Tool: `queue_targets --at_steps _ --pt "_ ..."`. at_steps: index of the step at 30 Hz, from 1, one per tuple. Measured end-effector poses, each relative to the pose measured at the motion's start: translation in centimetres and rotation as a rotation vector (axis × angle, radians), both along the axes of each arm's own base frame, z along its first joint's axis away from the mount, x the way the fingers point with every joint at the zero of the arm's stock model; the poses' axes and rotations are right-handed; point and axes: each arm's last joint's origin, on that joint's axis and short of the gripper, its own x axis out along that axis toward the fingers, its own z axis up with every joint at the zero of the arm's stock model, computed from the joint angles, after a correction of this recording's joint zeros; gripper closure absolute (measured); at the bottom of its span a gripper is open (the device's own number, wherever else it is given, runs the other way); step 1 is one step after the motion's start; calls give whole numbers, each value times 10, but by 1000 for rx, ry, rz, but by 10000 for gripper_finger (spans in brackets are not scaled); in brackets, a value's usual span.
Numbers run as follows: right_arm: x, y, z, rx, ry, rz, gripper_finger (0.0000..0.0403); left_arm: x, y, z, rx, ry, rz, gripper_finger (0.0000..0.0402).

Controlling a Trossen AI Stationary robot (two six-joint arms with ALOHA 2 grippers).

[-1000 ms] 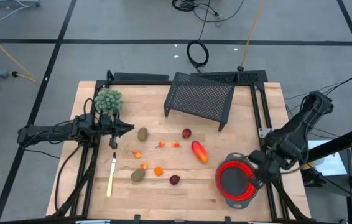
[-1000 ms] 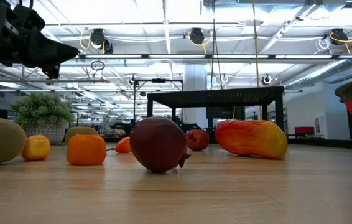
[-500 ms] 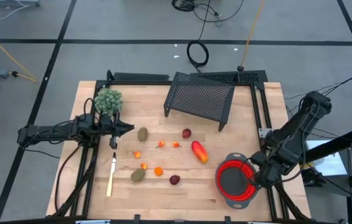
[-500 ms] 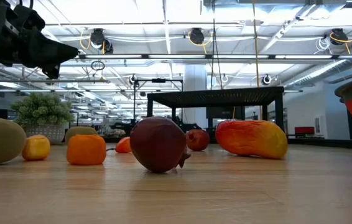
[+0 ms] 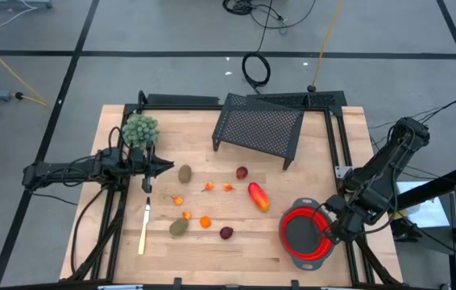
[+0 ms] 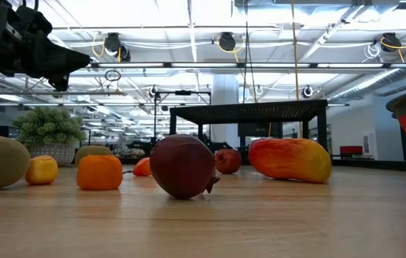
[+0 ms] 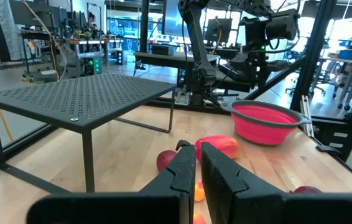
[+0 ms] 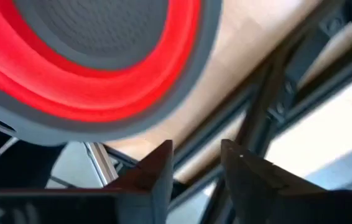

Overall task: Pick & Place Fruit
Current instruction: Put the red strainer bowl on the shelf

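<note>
Two end effectors: my right end effector (image 5: pixel 334 228) sits lower right beside the red bowl (image 5: pixel 304 234), fingers parted, empty; left end effector (image 5: pixel 166 167) narrow, mid-left. Fruit (image 5: pixel 258 196) lies scattered mid-desk (image 5: pixel 325 161).

Bright overhead lighting; right wrist view blurred.
</note>
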Motion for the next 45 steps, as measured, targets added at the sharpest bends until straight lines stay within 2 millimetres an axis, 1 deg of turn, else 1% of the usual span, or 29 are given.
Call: queue_targets --at_steps 5,9,12,15,19,26,32,36,39,45 --pt "2 -3 -1 -77 -86 -16 207 0 0 0 0 0 0 376" --pt "1 -4 -1 -96 -77 -11 175 0 0 0 0 0 0 376" --pt "1 -5 -1 -99 -78 2 161 0 0 0 0 0 0 376" --pt "0 -5 -6 -106 -72 2 156 0 0 0 0 0 0 376" --pt "0 -5 -21 -99 -70 3 159 0 0 0 1 0 0 376" --pt "1 0 -49 29 -40 -10 158 0 0 0 2 0 0 376" --pt "2 -1 -69 61 -55 -53 166 0 0 0 2 0 0 376" --pt "1 -2 -77 67 -56 -60 174 0 0 0 2 0 0 376" --pt "0 -2 -78 66 -56 -61 186 0 0 0 2 0 0 376" --pt "0 -2 -78 64 -56 -61 233 0 0 0 2 0 0 376"
